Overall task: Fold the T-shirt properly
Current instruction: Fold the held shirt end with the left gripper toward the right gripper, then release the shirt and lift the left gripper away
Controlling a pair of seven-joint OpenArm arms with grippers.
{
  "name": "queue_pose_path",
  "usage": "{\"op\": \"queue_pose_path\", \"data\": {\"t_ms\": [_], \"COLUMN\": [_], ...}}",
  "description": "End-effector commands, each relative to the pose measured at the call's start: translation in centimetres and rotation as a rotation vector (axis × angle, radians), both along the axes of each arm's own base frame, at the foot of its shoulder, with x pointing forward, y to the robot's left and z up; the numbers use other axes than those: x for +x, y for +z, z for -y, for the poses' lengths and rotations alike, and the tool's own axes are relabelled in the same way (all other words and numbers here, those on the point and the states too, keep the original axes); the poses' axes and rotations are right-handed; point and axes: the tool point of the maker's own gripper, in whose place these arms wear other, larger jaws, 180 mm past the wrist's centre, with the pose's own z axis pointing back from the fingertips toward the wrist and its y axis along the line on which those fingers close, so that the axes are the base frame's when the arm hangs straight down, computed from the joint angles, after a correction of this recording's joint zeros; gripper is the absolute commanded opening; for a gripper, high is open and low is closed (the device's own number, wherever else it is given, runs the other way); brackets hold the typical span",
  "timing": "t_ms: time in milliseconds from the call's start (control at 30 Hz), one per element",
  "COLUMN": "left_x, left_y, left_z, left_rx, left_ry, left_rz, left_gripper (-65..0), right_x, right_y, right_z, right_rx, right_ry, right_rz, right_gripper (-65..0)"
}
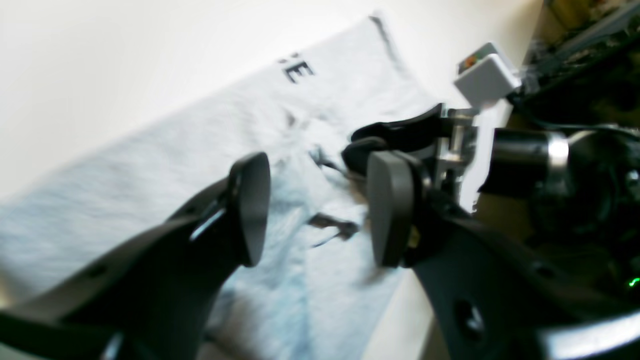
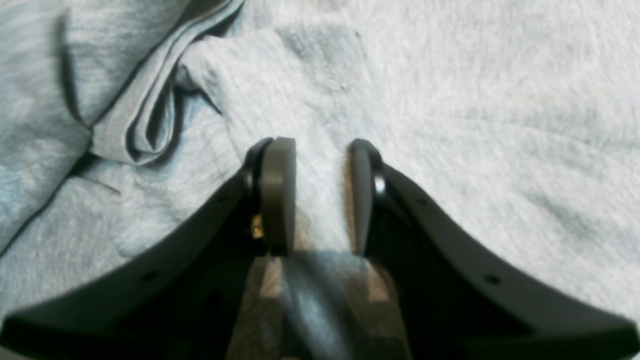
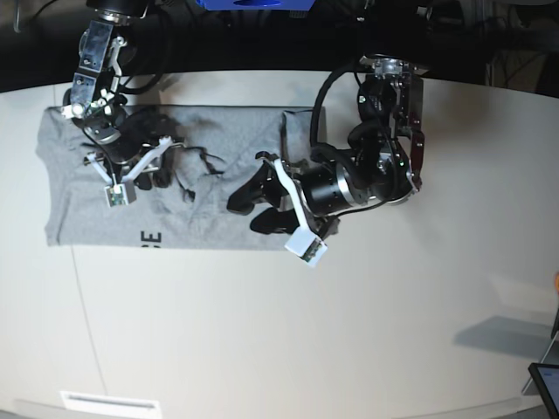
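Both claws work the T-shirt [image 3: 175,205], which lies partly folded near the table's [image 3: 367,332] far left corner. Right claw [image 2: 320,195]: jaws part-closed, apparently pinching a ridge of grey cloth. Left claw [image 1: 320,210]: jaws apart, empty, hovering above the shirt's right end. Risk: a pinch catching too few layers, so my fold drags crooked.

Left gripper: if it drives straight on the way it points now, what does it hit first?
Most likely the heather-grey cotton T-shirt. The left gripper has jaws apart, nothing between them, aimed at rumpled cloth. The right gripper sits just beyond; depth is unclear, so it may come close.
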Motion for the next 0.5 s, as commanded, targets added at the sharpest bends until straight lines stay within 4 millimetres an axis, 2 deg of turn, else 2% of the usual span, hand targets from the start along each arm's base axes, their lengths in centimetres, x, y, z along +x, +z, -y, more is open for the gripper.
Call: {"op": "queue_pose_path", "data": {"t_ms": [0, 233, 333, 467], "left_x": [1.0, 2.9, 3.6, 4.0], "left_y": [2.1, 1.9, 0.9, -0.2], "left_z": [-0.6, -5.7, -8.5, -12.1], "left_rx": [-0.020, 0.011, 0.087, 0.271], "left_ry": [0.023, 0.191, 0.277, 0.321], "left_rz": [0.073, 0.067, 0.035, 0.066], "left_gripper": [-34.1, -34.1, -34.1, -34.1], "right_x": [-1.1, -1.0, -0.4, 0.3], "right_y": [-1.1, -0.9, 0.5, 2.5], "right_z": [0.8, 0.8, 1.1, 1.3], "right_rx": [-0.049, -0.051, -0.067, -0.089], "right_ry": [-0.001, -0.001, -0.002, -0.003], "right_rz": [-0.071, -0.065, -0.024, 0.030], "right_gripper": [-46.4, -46.4, -46.4, -46.4]}}
